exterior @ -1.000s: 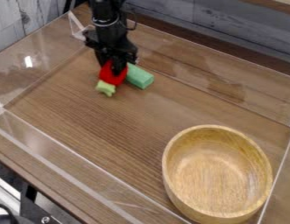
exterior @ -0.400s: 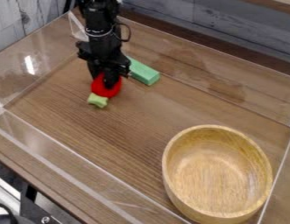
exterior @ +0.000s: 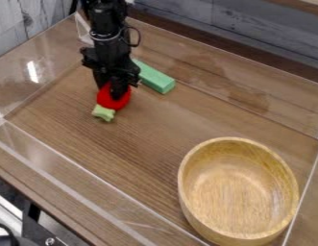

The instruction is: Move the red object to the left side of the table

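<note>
The red object (exterior: pixel 113 97) is a small bright-red toy with a light-green piece (exterior: pixel 105 113) at its lower end. It is at the left-centre of the brown wood-grain table (exterior: pixel 174 120), touching or just above the surface. My black gripper (exterior: pixel 112 85) comes straight down from above and is shut on the red object's upper part. The fingertips are partly hidden by the toy.
A flat green rectangular block (exterior: pixel 155 79) lies just right of the gripper. A round light wooden bowl (exterior: pixel 238 189) sits at the front right. Low clear acrylic walls (exterior: pixel 33 58) border the table.
The gripper has carried the red object leftward and toward the front, away from the green block, which shifted slightly right and back.
</note>
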Action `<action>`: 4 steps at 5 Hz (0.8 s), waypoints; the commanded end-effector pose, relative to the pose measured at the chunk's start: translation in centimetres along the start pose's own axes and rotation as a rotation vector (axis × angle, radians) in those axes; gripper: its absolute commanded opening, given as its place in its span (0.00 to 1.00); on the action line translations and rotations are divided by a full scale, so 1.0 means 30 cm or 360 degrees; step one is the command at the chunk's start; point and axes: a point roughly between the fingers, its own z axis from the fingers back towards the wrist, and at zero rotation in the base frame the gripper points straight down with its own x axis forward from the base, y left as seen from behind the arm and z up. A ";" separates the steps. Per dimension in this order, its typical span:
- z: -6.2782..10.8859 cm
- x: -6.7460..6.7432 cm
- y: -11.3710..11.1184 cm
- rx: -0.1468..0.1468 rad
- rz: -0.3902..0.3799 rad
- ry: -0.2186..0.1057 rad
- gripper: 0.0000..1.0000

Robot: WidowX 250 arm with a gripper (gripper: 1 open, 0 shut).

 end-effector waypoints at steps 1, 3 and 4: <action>-0.024 -0.064 0.034 -0.0016 0.0018 0.0101 0.00; -0.019 -0.066 0.068 -0.0007 0.0032 0.0108 0.00; -0.016 -0.063 0.082 -0.0002 0.0036 0.0111 0.00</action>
